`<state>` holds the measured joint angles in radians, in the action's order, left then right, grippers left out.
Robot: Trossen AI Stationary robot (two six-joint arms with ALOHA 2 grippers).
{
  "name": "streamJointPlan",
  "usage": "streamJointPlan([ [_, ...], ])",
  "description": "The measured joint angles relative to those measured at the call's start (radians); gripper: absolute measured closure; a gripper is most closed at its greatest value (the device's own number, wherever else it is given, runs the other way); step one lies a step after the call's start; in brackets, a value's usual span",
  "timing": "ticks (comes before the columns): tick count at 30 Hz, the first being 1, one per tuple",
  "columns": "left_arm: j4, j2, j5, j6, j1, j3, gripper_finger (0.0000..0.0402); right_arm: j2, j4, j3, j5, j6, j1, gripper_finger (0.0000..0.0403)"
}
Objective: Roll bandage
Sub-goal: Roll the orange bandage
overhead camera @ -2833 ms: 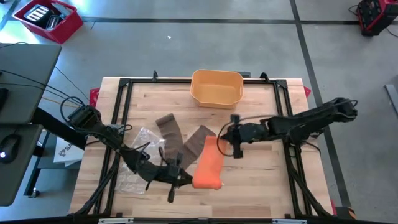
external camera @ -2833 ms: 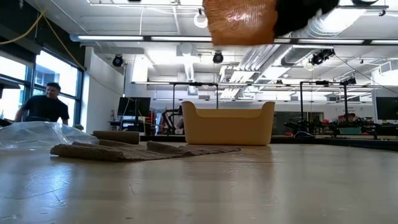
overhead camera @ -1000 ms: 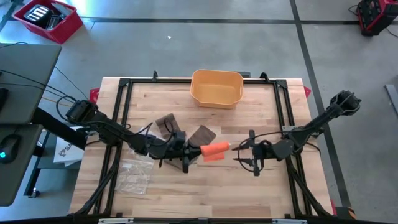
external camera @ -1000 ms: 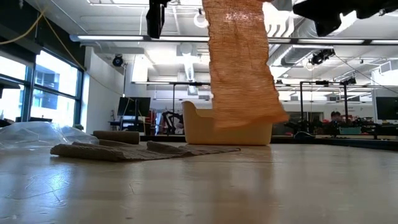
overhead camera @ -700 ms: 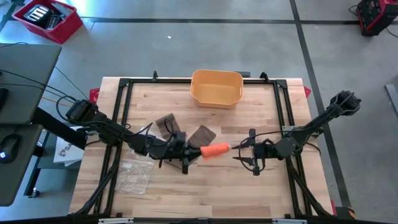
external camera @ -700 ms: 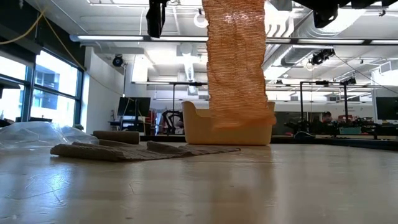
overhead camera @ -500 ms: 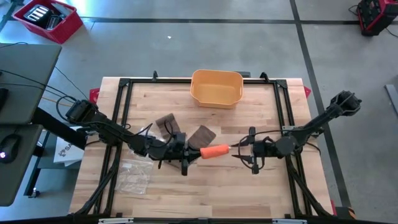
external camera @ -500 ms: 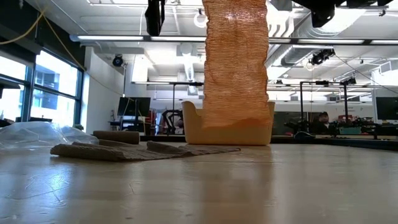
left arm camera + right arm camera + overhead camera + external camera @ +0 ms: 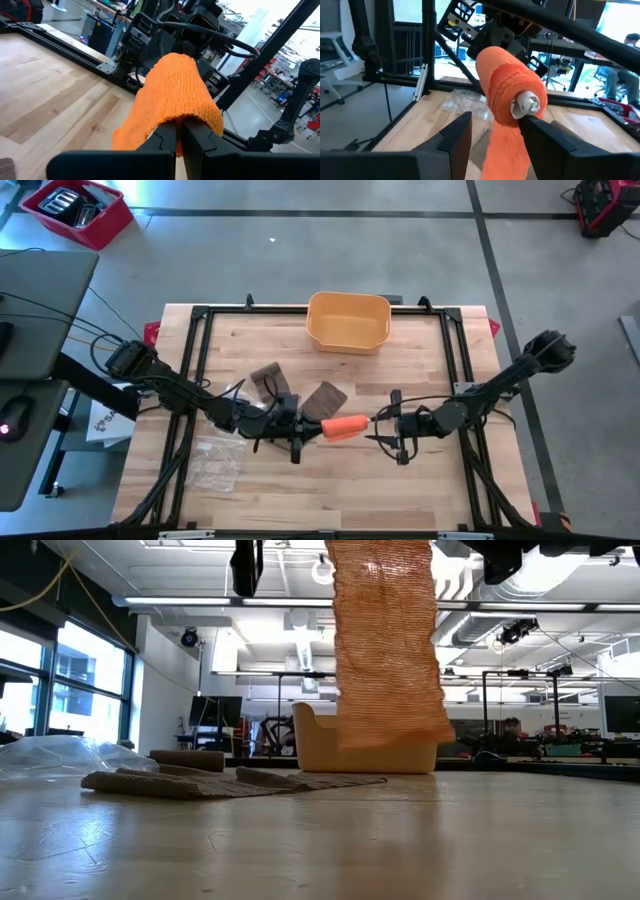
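We are holding the orange bandage [image 9: 343,426] in the air over the middle of the table [image 9: 330,490], between the two arms. Our left pincer [image 9: 297,434] is clenched on the wound end; in the left wrist view the cloth is draping over its closed fingertips [image 9: 169,134]. Compared with a second ago, our right pincer [image 9: 397,432] is sitting nearer the roll, just beside its far end, where earlier it was only slightly farther off; its fingers [image 9: 454,136] are spread, with the roll's white core [image 9: 527,103] at the tip of one, and are gripping nothing. In the low view the hanging tail [image 9: 388,650] is swinging slightly from one moment to the next, its lower edge staying above the table and lying in line with the bin behind. We are reading this as the right arm closing in to steady the core end, so winding is under way but not finished, since a long tail is still loose. The roll's long axis is running roughly level, left to right across the table, with the core end pointing at the right pincer. Farther back, brown bandage strips [image 9: 280,395] and a clear plastic bag [image 9: 216,461] are lying on the wood, and the yellow bin [image 9: 348,321] is standing at the far edge.
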<state>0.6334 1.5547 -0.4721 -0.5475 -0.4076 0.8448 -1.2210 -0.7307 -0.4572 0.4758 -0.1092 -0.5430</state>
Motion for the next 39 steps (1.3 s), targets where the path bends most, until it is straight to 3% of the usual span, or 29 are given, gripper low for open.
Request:
streamJointPlan([
  [14,0.0,0.001,-0.008,-0.024,-0.013,0.0,0.04,0.116,0.135,0.0,0.141,-0.008,-0.077,0.0238],
  [26,0.002,0.001,0.014,-0.028,-0.008,0.0,0.04,0.044,0.046,0.0,-0.083,0.005,0.016,0.0238],
  [39,0.018,0.0,0.016,-0.026,-0.003,0.0,0.04,0.022,-0.027,0.0,-0.143,-0.003,0.039,0.0238],
])
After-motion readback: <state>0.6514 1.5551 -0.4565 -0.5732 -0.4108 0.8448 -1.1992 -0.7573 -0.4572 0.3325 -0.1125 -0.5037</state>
